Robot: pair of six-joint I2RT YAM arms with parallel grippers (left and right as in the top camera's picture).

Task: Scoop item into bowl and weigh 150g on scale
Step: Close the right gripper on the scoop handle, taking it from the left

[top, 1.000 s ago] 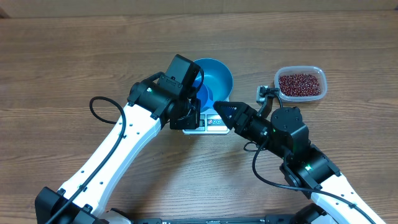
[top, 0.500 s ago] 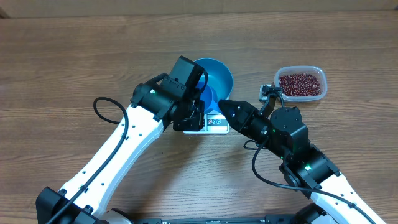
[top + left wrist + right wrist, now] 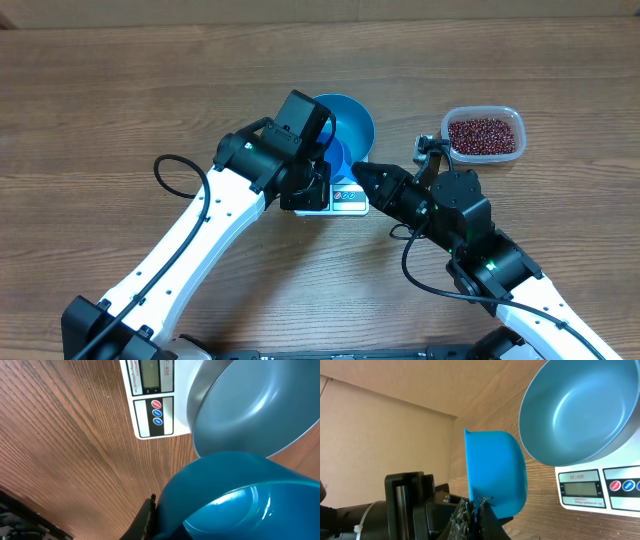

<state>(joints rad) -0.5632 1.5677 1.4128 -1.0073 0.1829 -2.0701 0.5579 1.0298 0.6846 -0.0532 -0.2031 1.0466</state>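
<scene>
**Right gripper: which way to reach**

Fingers pressed together, tips at the lower edge of the small blue handled scoop; cannot tell if they pinch it. My left gripper clamps that scoop. Dark red-brown beans lie in a clear plastic tub toward the tabletop's far right, nearer my right arm. The round blue bowl sits empty on the white scale.

Wooden table carries the scale and a clear tub.

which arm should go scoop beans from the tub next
Probably right: the clear plastic tub of red-brown beans sits on its side, and the right gripper is shut at the edge of the small blue plastic scoop.
</scene>
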